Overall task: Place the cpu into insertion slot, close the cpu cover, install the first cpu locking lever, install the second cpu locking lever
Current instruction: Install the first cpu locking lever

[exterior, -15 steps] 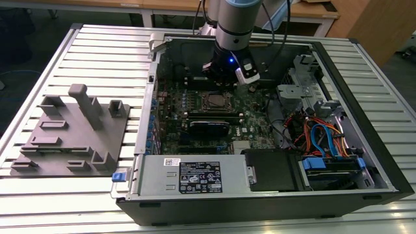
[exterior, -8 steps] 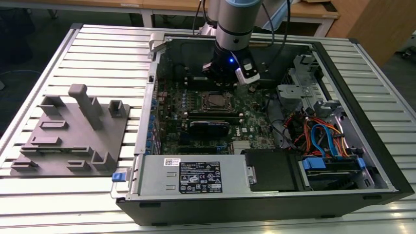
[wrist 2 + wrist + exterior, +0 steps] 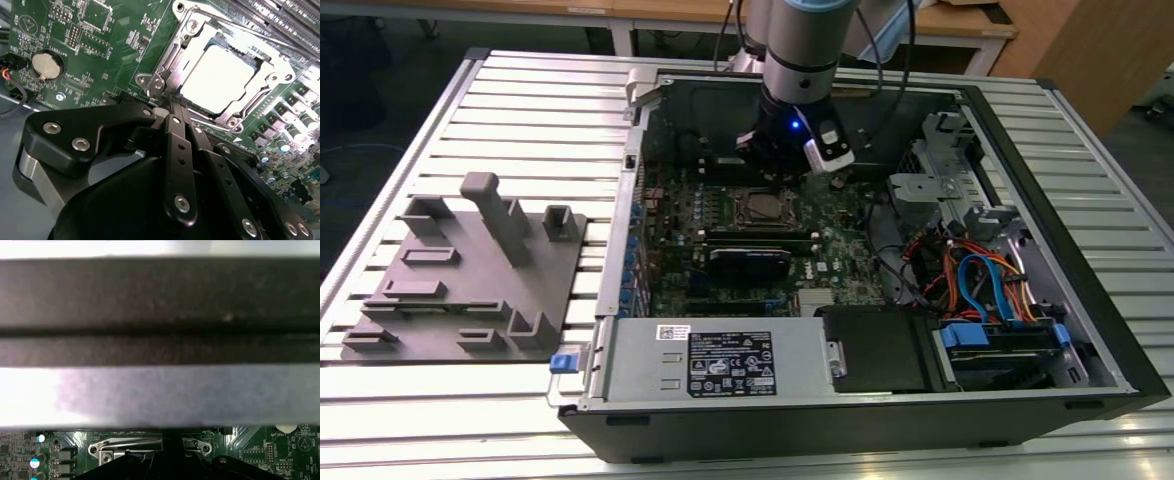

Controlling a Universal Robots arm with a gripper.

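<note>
Hand (image 3: 172, 102) fingers look pressed together at the insertion slot's (image 3: 167, 60) corner; I see the cpu (image 3: 220, 77) seated under the cpu cover (image 3: 272, 80).

exterior view: high, looking down | wrist views: close, sharing insertion slot (image 3: 220, 75)

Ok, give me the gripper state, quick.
Gripper: shut, fingers together, holding nothing, tips at the edge of the cpu cover, which lies closed over the cpu.
</note>
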